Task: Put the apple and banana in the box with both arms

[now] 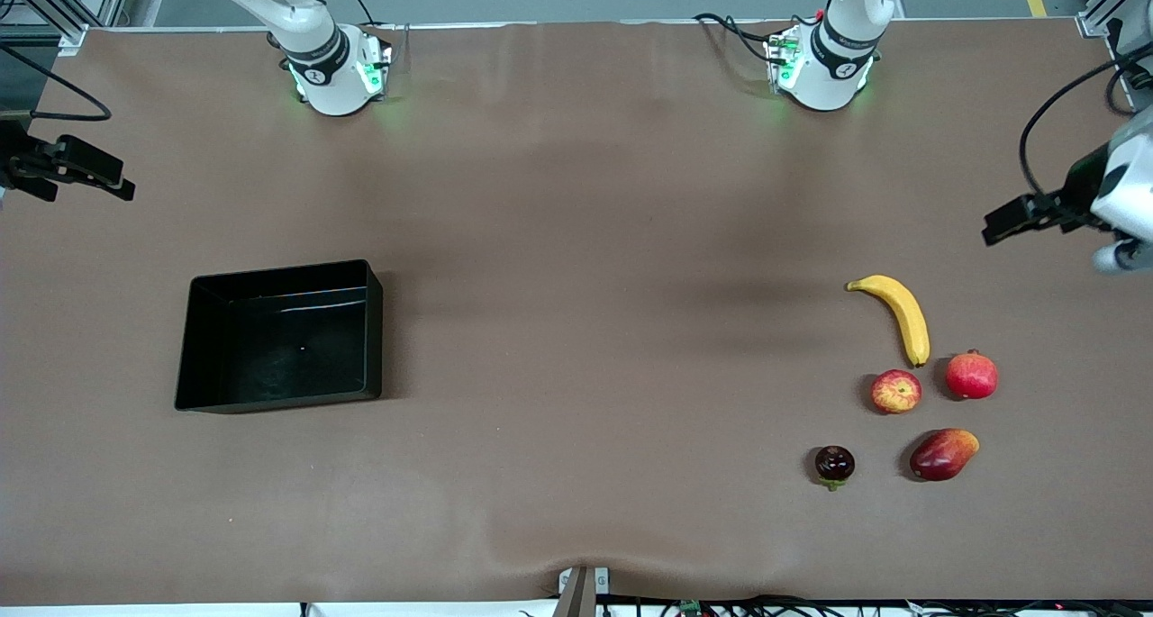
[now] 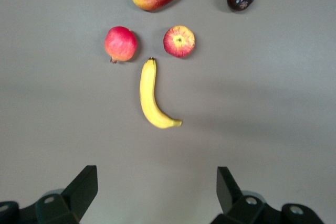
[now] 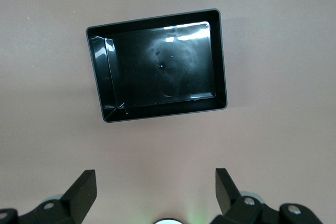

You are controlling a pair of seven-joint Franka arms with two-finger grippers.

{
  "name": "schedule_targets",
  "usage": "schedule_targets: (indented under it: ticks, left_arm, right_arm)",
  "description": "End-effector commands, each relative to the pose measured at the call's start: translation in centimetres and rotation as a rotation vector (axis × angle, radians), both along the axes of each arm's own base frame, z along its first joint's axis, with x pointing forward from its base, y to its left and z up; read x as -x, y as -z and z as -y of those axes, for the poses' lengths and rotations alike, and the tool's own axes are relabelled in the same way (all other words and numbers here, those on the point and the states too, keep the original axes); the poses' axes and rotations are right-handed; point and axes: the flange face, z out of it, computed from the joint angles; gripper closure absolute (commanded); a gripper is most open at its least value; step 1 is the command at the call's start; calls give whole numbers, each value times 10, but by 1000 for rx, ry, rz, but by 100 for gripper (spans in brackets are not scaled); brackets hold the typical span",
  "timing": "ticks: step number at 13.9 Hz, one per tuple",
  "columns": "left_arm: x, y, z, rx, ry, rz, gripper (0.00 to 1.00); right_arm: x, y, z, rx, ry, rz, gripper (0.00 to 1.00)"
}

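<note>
Brown tabletop (image 1: 576,239), bare through the middle, with wide open room between the two clusters.

Box (image 1: 279,336) sits toward the right arm's end, well apart from all fruit. Nothing inside it; glossy floor and walls show only reflections in the right wrist view (image 3: 157,66). Bare cloth on all four sides of its rim, none of them close to a tabletop edge.

Fruit group lies toward the left arm's end. Banana (image 1: 894,315) is the farthest of the group from the front camera, lying flat, one dark tip pointing into the gap between apple (image 1: 896,391) and pomegranate (image 1: 971,375). That tip comes near both but touches neither. Apple sits on the box side of the pomegranate. Nearer the camera: mango (image 1: 942,454) and a dark plum (image 1: 834,464), each apart from its neighbours. Clear cloth around every piece. In the left wrist view the banana (image 2: 152,97) is free along its whole length.

Left end effector (image 1: 1022,218) hangs over the tabletop near the left arm's end, away from the fruit; its fingers (image 2: 81,187) are spread wide, holding nothing.

Right end effector (image 1: 77,171) hangs at the right arm's edge of the tabletop, off to one side of the box; fingers (image 3: 81,190) wide apart, nothing held.
</note>
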Motion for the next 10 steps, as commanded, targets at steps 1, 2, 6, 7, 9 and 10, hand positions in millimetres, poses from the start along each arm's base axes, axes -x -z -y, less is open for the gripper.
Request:
schedule_targets:
  ticks: [1, 2, 6, 7, 9, 10]
  left_arm:
    - [4, 28, -7, -13, -19, 26, 0]
    - [5, 42, -8, -13, -21, 27, 0]
    - [-6, 85, -19, -10, -39, 34, 0]
    - [-12, 95, -19, -8, -39, 37, 0]
    - [-28, 123, -19, -3, -13, 48, 0]
    - [-36, 136, -14, -1, -5, 55, 0]
  right_arm:
    - [-4, -5, -1, 3, 5, 2, 0]
    - [-4, -5, 0, 0, 6, 3, 0]
    - [-8, 1, 2, 5, 7, -7, 0]
    - [-8, 1, -1, 5, 4, -7, 0]
    - [-8, 2, 1, 4, 10, -8, 0]
    - [-8, 2, 0, 3, 11, -10, 0]
